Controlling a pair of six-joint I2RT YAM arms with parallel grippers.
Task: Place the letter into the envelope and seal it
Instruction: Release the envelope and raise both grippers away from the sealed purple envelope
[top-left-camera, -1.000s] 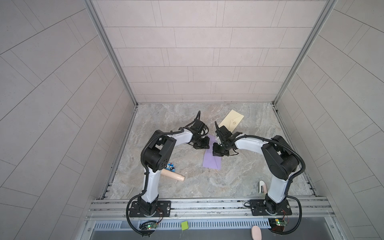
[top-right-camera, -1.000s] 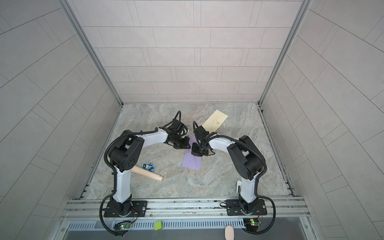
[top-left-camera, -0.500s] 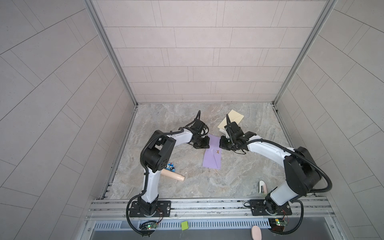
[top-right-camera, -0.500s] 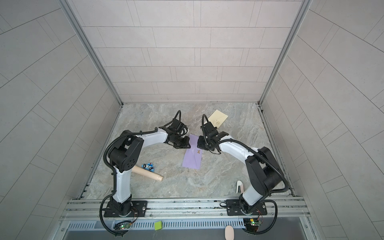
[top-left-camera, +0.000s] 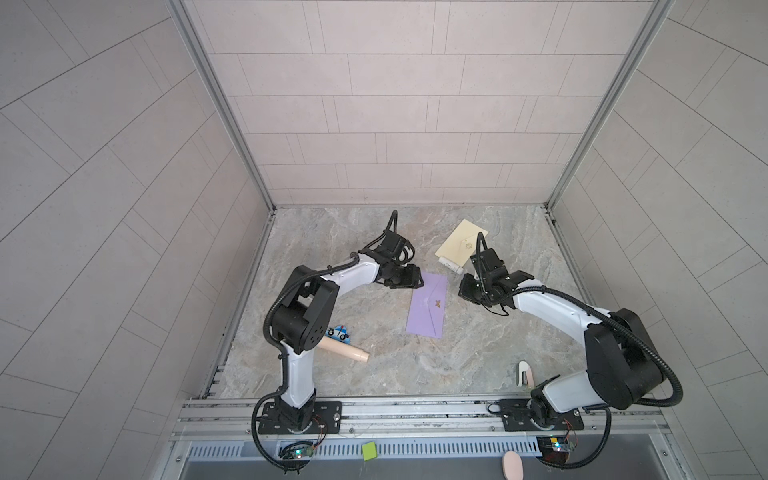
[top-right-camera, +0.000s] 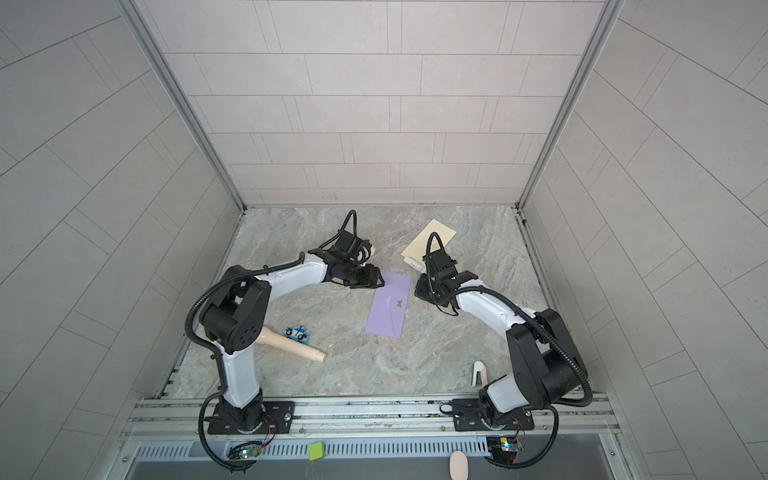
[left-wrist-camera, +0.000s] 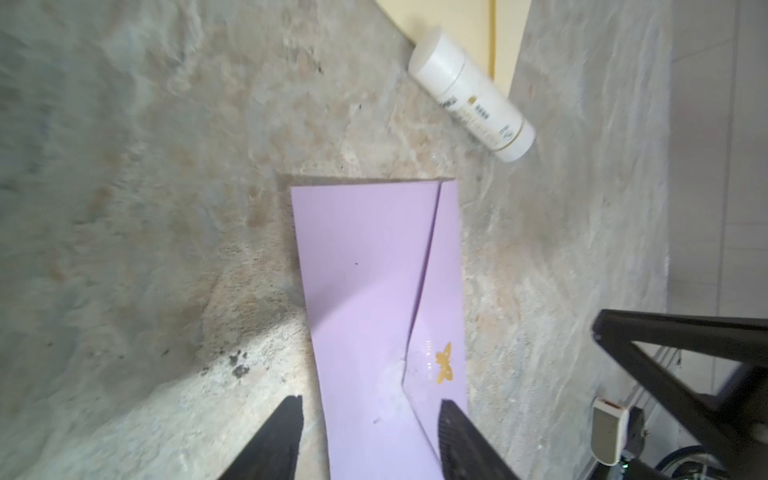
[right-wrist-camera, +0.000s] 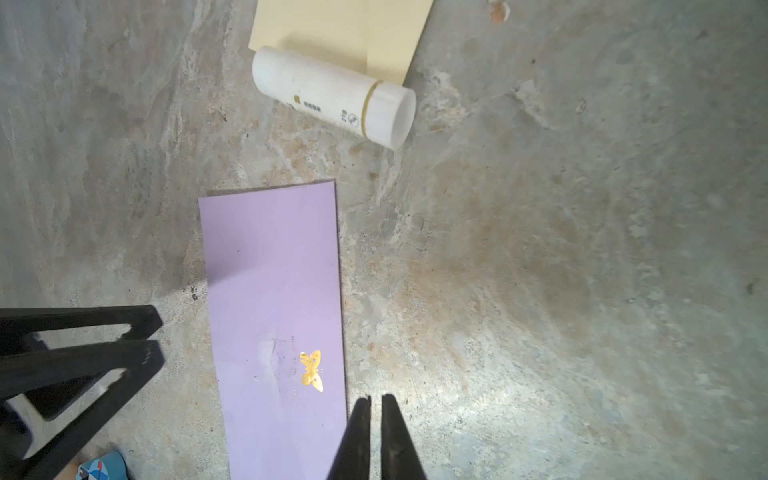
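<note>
Envelope: I have the purple envelope (top-left-camera: 428, 307) lying flat in the middle of the tabletop (top-left-camera: 415, 374), between my two arms, in both top views.
Flap: the flap (left-wrist-camera: 365, 270) is folded down, its tip just beside the gold butterfly sticker (left-wrist-camera: 444, 362). There's a pale smear around the tip, and I read that as glue.
Letter: no loose letter that I'm sure of. With the flap down I take it to be inside, but I can't see in.
Back corner: the glue stick (right-wrist-camera: 332, 97) lies on its side at the edge of a cream sheet (right-wrist-camera: 340, 25), near the envelope's far end and apart from it.
Step in hand: pressing that flap shut, as I judge it.
How I'd do it: come down flat on the flap tip and rub along the edge. Don't pinch, and don't drag sideways, because light paper will skate on this stone. One arm should pin a corner.
Left fingers (left-wrist-camera: 284, 436): moderately spread and empty. One is over bare tabletop, the other over the envelope near the flap tip, so they straddle its long edge. I can't tell if they touch.
Right fingers (right-wrist-camera: 361, 419): all but closed, just a slit, gripping nothing, with the tips just beside the envelope's edge near the sticker.
</note>
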